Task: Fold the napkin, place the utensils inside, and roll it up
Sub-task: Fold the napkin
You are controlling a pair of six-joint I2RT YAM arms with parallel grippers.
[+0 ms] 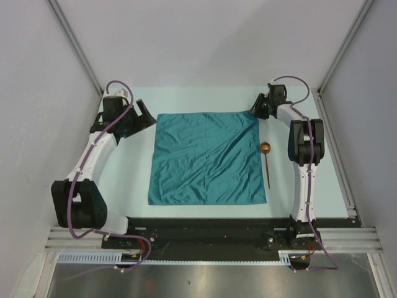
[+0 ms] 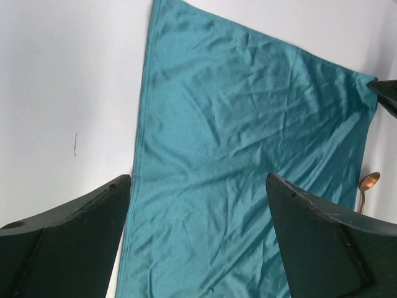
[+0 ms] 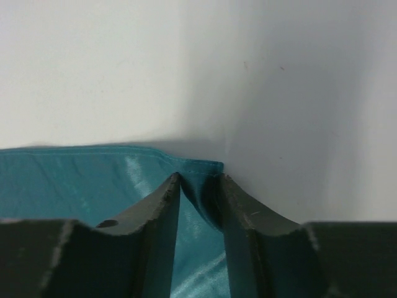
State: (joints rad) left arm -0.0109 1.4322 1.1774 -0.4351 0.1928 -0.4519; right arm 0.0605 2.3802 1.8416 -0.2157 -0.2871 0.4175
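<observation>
- Step in hand: the fold, at its very start. The napkin [image 1: 208, 158] lies spread flat on the table [image 1: 186, 96] between the arms, creased and, as far as I can judge, one layer.
- The right gripper [image 3: 200, 180] sits at the far right corner. Its fingers are narrow, one on each side of the corner, with cloth bunched up between them. Can't tell if the pinch is firm.
- The left gripper [image 2: 198, 183] hovers by the far left corner, fingers wide, holding nothing.
- The spoon [image 1: 265, 148] lies on the table just beside the napkin's right edge, bowl toward the far side, handle pointing near. It looks just clear of the cloth.
- Next move, my read: the right gripper tugs its corner a little to the far right while the left stays where it is. Once both corners are held, they lift and travel toward the near edge together, kept level so the fold lands square. The shiny cloth may slip from a shallow pinch.
- Containers: none in view, and the spoon lies bare on the table.
</observation>
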